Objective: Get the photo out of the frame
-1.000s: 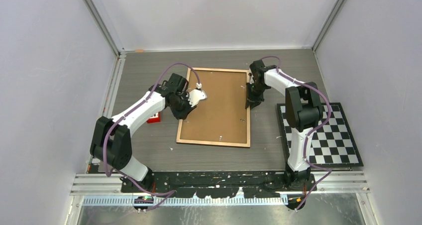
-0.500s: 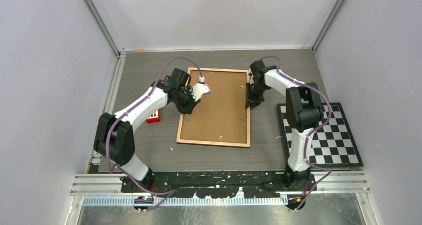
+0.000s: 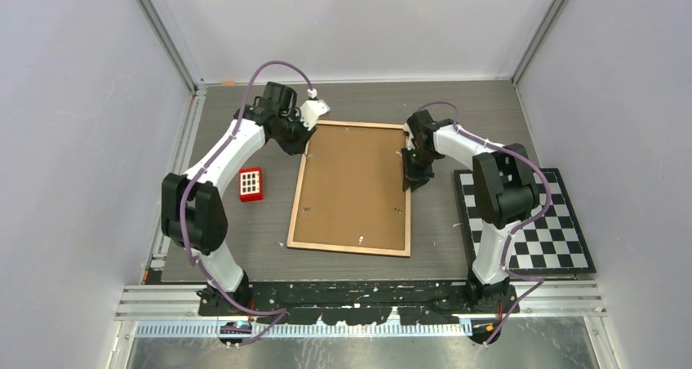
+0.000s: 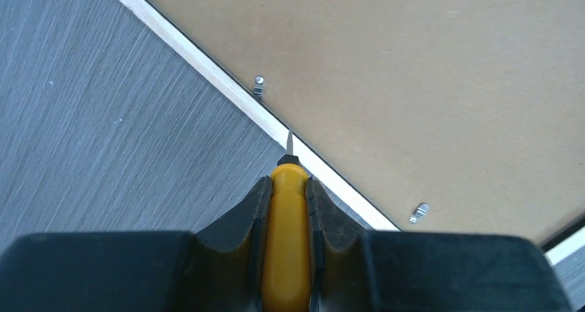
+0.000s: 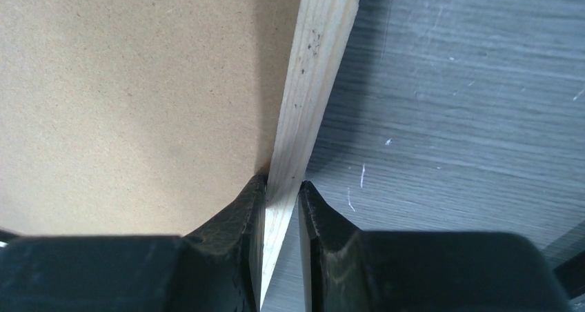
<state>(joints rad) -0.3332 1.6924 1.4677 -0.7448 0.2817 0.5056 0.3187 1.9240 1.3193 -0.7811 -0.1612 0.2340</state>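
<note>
– Since the frame (image 5: pixel 314 63) lies face down in the middle of the desk (image 3: pixel 245 246), where is the photo?
– I can't see it. I think it is hiding under the brown board (image 3: pixel 352 185), which is on top now.
– Why are the right jaws at the frame's right side?
– They are pinching the wooden edge there. I think that is to keep the frame from sliding.
– And the left jaws?
– They are squeezed tight on a yellow tool (image 4: pixel 286 243). Its thin metal tip points at the wooden edge near the frame's far left corner, just beside a little metal clip (image 4: pixel 259 83).
– What is the clip for?
– It looks like it holds the board in. I guess the tool is there to push clips like that aside, so the board and photo can come out.
</note>
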